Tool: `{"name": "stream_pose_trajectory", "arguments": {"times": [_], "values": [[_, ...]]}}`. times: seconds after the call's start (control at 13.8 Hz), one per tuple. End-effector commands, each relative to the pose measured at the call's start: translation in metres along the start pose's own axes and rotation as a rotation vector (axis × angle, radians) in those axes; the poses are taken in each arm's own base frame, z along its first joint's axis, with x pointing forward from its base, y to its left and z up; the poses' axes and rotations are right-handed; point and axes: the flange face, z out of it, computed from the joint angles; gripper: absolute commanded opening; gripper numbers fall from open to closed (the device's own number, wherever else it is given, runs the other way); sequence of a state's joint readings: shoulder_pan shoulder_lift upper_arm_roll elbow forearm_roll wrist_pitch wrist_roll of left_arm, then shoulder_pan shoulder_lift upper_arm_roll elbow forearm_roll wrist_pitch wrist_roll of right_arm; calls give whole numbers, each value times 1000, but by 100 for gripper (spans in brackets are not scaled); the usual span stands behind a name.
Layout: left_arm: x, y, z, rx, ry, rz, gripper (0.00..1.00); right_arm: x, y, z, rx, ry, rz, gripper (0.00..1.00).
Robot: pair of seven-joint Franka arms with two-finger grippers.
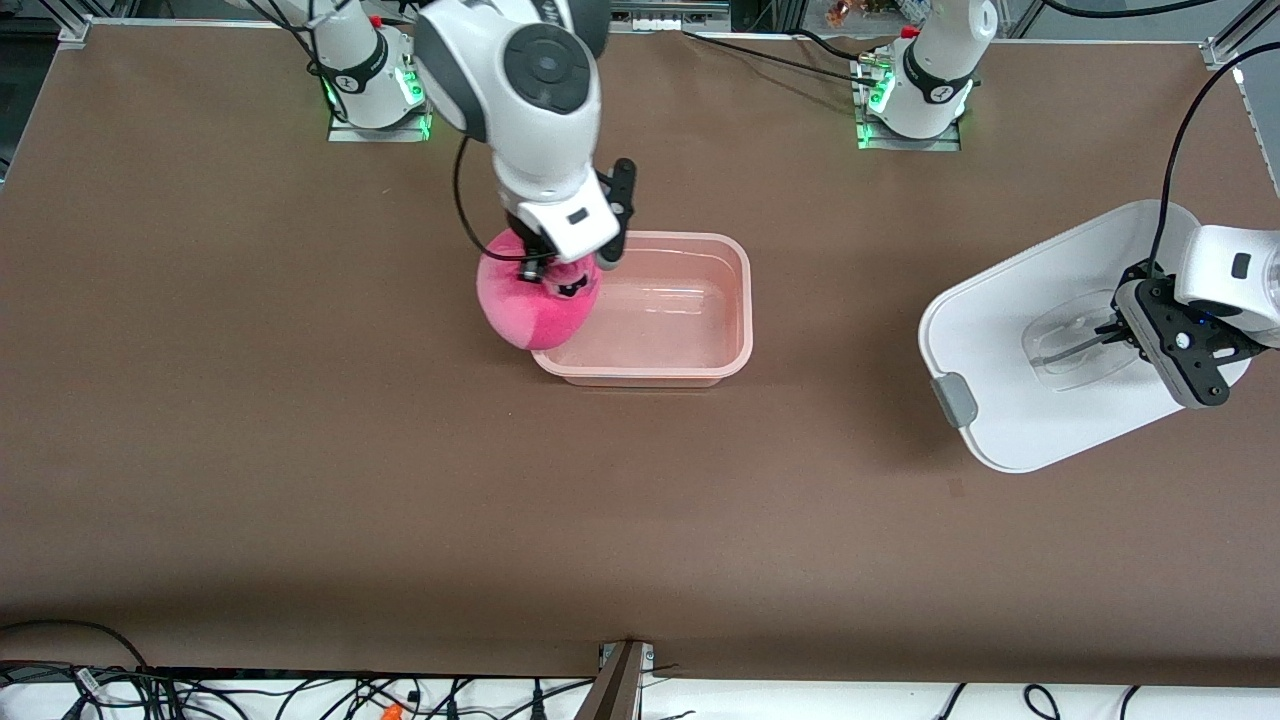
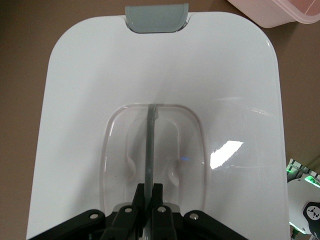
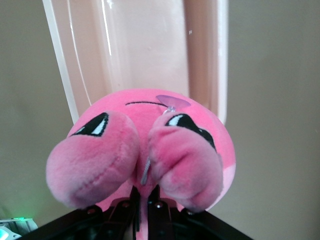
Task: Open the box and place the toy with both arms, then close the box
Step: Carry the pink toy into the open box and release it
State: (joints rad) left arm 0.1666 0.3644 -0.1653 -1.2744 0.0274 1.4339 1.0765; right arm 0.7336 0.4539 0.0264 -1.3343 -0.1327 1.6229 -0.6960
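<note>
The open pink box (image 1: 745, 300) stands mid-table with nothing in it. My right gripper (image 1: 555, 275) is shut on the round hot-pink toy (image 1: 535, 305), which hangs over the box's end toward the right arm. In the right wrist view the toy (image 3: 145, 135) fills the space ahead of the gripper (image 3: 145, 192), with the box (image 3: 145, 45) past it. My left gripper (image 1: 1110, 335) is shut on the clear handle of the white lid (image 1: 1010, 330), at the left arm's end of the table. The left wrist view shows the handle bar (image 2: 151, 145) pinched in the gripper (image 2: 151, 192).
One grey clip (image 1: 955, 398) sits on the lid's edge that faces the box; the same clip (image 2: 156, 19) shows in the left wrist view, with a box corner (image 2: 285, 10) past it. Bare brown tabletop lies between box and lid. Cables run along the front edge.
</note>
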Motion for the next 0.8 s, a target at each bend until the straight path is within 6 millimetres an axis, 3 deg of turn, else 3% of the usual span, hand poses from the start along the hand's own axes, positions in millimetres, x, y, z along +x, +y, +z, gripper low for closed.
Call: {"name": "stream_pose_trajectory", "arguments": {"times": [0.0, 0.36, 0.58, 0.65, 0.73], "values": [[-3, 2, -8, -10, 3, 9, 0, 36, 1, 13, -21, -18, -4, 0], [-3, 2, -8, -12, 2, 11, 0, 88, -4, 62, -29, -27, -20, 0], [-3, 2, -8, -12, 2, 11, 0, 105, -2, 98, -58, -40, 4, 0], [-3, 2, -8, -13, 1, 11, 0, 109, -1, 110, -55, -44, 16, 43], [-3, 2, -7, -14, 1, 11, 0, 113, 0, 120, -56, -41, 16, 98]]}}
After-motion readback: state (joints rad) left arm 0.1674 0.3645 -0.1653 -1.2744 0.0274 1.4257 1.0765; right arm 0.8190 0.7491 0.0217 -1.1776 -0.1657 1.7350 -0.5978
